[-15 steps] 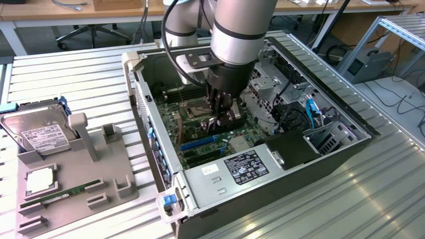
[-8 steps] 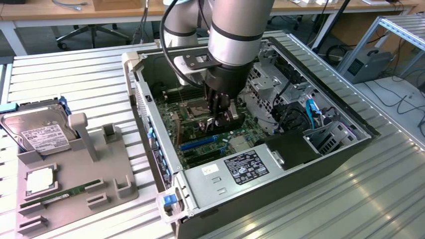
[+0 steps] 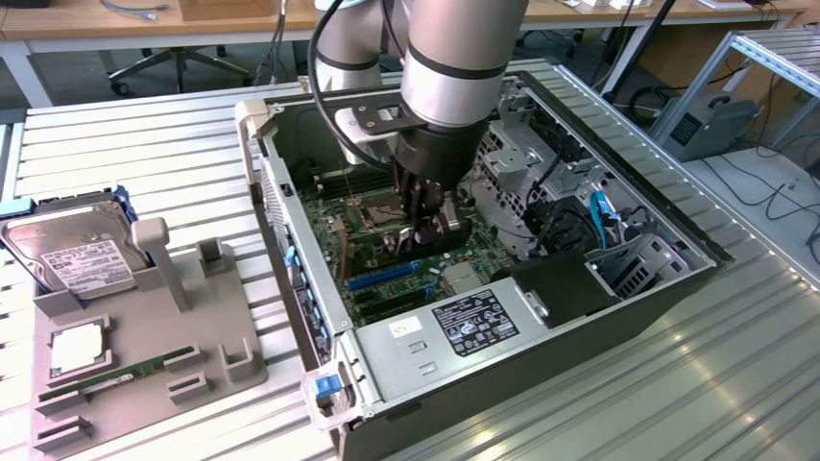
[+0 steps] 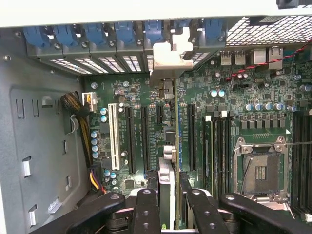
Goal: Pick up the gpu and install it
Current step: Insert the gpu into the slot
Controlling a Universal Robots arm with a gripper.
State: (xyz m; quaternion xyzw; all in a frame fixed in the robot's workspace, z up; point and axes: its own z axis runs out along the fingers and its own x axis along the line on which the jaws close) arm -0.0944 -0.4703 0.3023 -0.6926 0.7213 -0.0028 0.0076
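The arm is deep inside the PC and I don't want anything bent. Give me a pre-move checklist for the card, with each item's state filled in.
1. Card held: ok. The claw has a finger on each side of the graphics card.
2. Card inside the computer case, above the motherboard: ok.
3. Bracket direction: ok. The card's metal bracket sits at the row of rear slot openings with blue clips.
4. Card running parallel to the long slots: ok.
5. Card edge lined up over one slot: cannot tell, because the card hides what lies under it.
6. Cable bundle away from the card: ok.
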